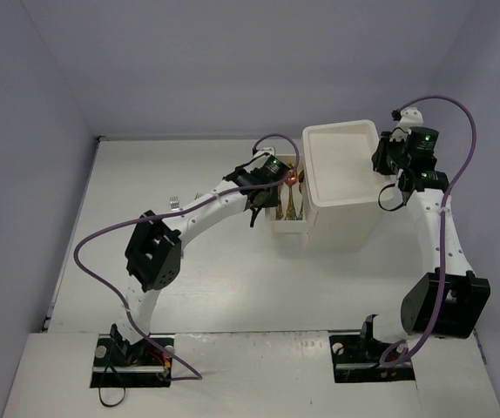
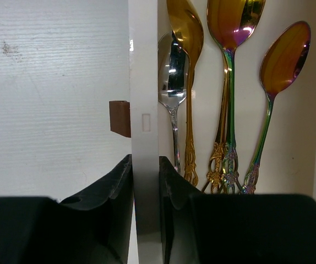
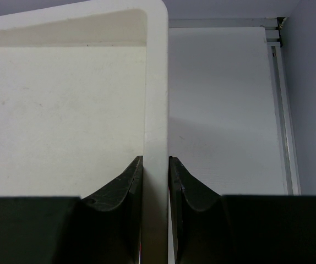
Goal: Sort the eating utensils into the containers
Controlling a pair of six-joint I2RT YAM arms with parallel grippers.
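L claw (image 2: 145,168) pinching drawer front (image 2: 145,82), R claw (image 3: 156,165) pinching unit rim (image 3: 157,82)

No readable text, labels, brands or numbers in any view. Only mark: small blank rectangle outline (image 2: 146,122) on the white drawer (image 2: 145,66) wall, centre of left wrist frame, no characters inside.

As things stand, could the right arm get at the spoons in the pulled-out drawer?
Probably not. The right tool is clamped on the rim of the drawer unit, whose body stands between it and the spoons. The left tool, gripping the drawer front, sits right beside them.
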